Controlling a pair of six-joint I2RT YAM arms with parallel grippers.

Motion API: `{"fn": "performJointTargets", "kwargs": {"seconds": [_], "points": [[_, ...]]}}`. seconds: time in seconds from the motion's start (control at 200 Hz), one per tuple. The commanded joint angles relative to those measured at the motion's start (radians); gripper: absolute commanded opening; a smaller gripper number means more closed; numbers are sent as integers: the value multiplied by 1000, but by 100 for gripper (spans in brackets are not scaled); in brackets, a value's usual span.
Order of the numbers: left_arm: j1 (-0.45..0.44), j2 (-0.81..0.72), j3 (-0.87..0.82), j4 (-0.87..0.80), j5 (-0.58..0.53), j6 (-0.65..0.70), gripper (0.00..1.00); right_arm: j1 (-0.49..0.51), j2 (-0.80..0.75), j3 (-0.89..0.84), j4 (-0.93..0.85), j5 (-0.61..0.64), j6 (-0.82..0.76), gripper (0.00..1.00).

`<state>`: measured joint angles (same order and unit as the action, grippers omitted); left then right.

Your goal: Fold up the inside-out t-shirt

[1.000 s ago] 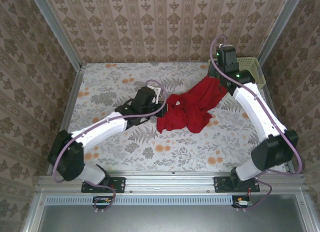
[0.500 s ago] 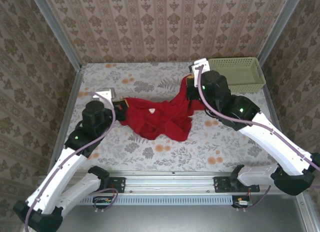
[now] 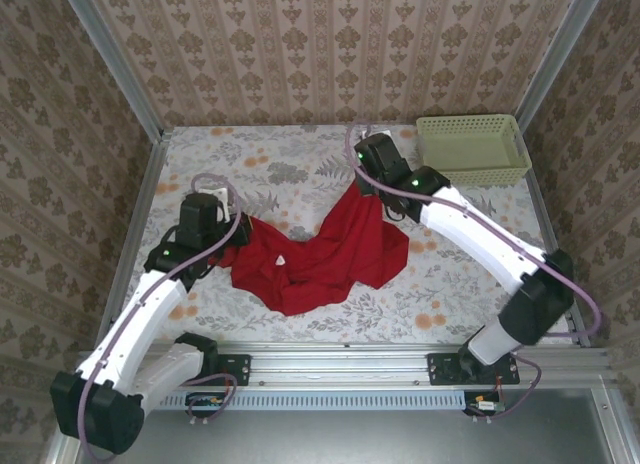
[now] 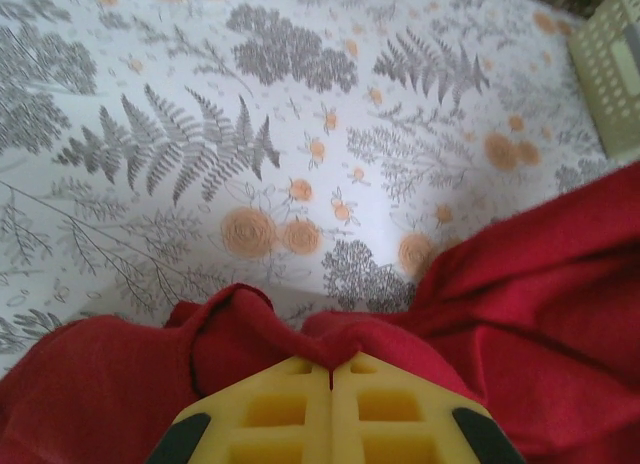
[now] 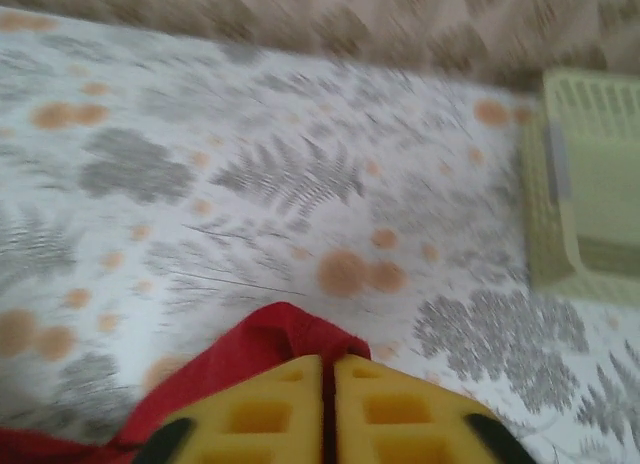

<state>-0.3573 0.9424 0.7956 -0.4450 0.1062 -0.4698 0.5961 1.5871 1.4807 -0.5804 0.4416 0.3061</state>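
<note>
The inside-out t-shirt (image 3: 325,249), plain red cloth, hangs in a sagging swath between my two grippers across the middle of the table. A small white tag (image 3: 283,261) shows on it. My left gripper (image 3: 228,232) holds its left end. In the left wrist view, the yellow fingers (image 4: 270,414) are shut with a ridge of t-shirt (image 4: 540,294) pinched at the left gripper's (image 4: 331,362) tips. My right gripper (image 3: 365,187) holds the far right end. In the right wrist view, a fold of t-shirt (image 5: 270,334) sits in the thin slit of the right gripper (image 5: 328,362).
A pale green slatted basket (image 3: 470,149) stands at the back right corner, also seen in the left wrist view as basket (image 4: 612,74) and in the right wrist view as basket (image 5: 590,184). Patterned walls close in the floral table (image 3: 250,159) on three sides.
The right gripper has swung from beside the basket leftward to the back centre. The left gripper has pulled back to the left. The shirt went from a bunched heap to stretched between them.
</note>
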Motion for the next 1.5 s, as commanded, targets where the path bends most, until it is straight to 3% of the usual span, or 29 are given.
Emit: {"fn": "performJointTargets", "kwargs": {"seconds": [0.0,0.085,0.225,0.425,0.785,0.91,1.045,1.19,1.495], "points": [[11,50,49,-37,51,22,0,-53,57,15,-59,21,27,59],[12,94,60,-61,37,12,0,-58,69,29,-108,67,11,74],[24,100,43,-65,1,1,0,-30,-45,-70,-84,-9,12,84],[68,76,12,-60,-23,-32,0,64,-95,-235,-55,-176,111,84],[98,64,-29,-49,0,-49,0,159,44,-356,53,-303,209,79],[107,65,-33,-49,3,-56,0,158,81,-351,76,-309,216,64],[116,64,-16,-69,3,-52,0,160,80,-312,56,-289,203,32],[125,53,18,-104,-4,-37,0,166,40,-253,-34,-186,162,0],[189,-44,149,-197,-32,-8,0,165,-239,-106,-237,1,68,0]]}}
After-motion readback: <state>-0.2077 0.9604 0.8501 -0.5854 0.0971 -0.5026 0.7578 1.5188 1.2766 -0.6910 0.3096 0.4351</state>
